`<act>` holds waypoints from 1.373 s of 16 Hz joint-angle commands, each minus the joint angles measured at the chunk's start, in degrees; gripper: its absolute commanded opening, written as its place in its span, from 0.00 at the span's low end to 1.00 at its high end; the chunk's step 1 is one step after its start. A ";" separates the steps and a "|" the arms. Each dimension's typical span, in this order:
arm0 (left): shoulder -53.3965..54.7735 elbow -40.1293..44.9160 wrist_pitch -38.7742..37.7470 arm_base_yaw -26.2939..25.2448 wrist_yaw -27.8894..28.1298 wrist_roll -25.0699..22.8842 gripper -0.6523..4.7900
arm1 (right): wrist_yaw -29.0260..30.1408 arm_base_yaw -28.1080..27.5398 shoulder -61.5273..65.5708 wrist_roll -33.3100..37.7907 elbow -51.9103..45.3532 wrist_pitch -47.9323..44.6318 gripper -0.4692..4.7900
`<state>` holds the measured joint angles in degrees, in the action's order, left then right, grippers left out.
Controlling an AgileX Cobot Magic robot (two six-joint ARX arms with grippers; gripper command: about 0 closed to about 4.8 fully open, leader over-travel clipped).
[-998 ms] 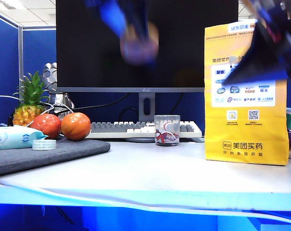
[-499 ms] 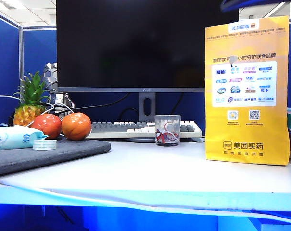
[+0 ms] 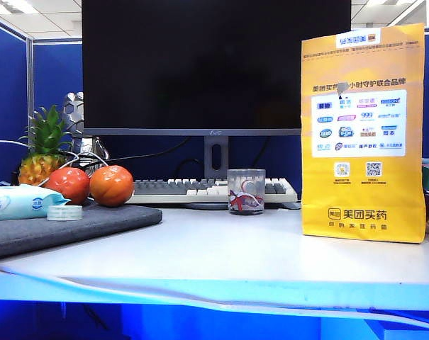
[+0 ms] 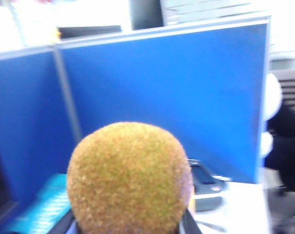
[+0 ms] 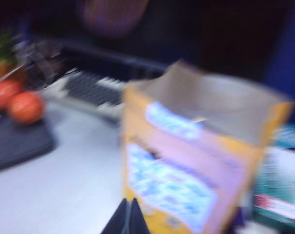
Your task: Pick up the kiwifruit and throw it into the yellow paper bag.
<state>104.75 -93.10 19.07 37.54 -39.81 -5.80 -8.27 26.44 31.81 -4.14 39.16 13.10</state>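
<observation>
The left gripper [image 4: 130, 229] barely shows in its own wrist view: only two dark finger edges poke out under the fuzzy brown egg-shaped kiwifruit [image 4: 129, 178], which they pinch from either side. The fruit fills the lower middle of that picture, held up in the air in front of a blue office partition panel [image 4: 167, 92]; a dark phone-like object [image 4: 204, 176] lies on a white desk surface behind it. The exterior view shows none of this, neither the arm nor the fruit.

The right gripper [image 5: 128, 218] appears in the blurred right wrist view as two dark fingertips pressed together with nothing between them, just in front of the tall yellow paper bag [image 5: 196, 161]. From there the bag's mouth stands open and its brown inside wall shows, which the exterior view cannot see.

In the exterior view the yellow paper bag [image 3: 363, 134] stands upright on the right of the white table [image 3: 221, 248], with a small clear glass cup [image 3: 246, 191] in the middle and two shiny orange-red round fruits [image 3: 111, 185] on a grey mat [image 3: 72, 225] at left, before a dark monitor [image 3: 214, 64] and a grey-white keyboard [image 3: 200, 188].
</observation>
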 commanded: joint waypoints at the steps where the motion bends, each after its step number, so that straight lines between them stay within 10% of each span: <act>1: 4.85 -5.81 0.50 -0.02 -4.20 6.43 0.21 | -8.41 0.02 -4.09 -0.79 0.37 0.46 0.09; 8: 13.75 -14.25 -1.81 0.81 -2.19 13.44 0.30 | -4.04 0.09 -7.67 -0.63 0.37 -0.70 0.09; 10: 14.16 -14.78 -1.38 1.38 0.59 15.74 1.00 | -2.99 0.09 -7.67 -0.57 0.35 -0.70 0.09; 16: 8.04 -14.75 -6.95 -1.36 -3.28 14.95 1.00 | -2.97 0.09 -7.74 -0.59 0.35 -0.66 0.09; 17: 3.82 -14.75 -11.85 -3.28 0.28 13.40 1.00 | -2.97 0.09 -7.85 -0.59 0.35 -0.68 0.09; 20: -16.09 -14.56 -44.59 -7.21 40.11 -14.45 1.00 | -2.97 0.09 -7.93 -0.61 0.35 -0.96 0.09; 22: -24.85 -12.35 -50.38 -7.26 43.52 -17.49 1.00 | -3.02 0.09 -7.87 -0.61 0.31 -0.92 0.09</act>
<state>82.74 -106.87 -28.12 30.35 3.01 -21.52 -11.29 26.50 24.01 -4.80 39.20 13.32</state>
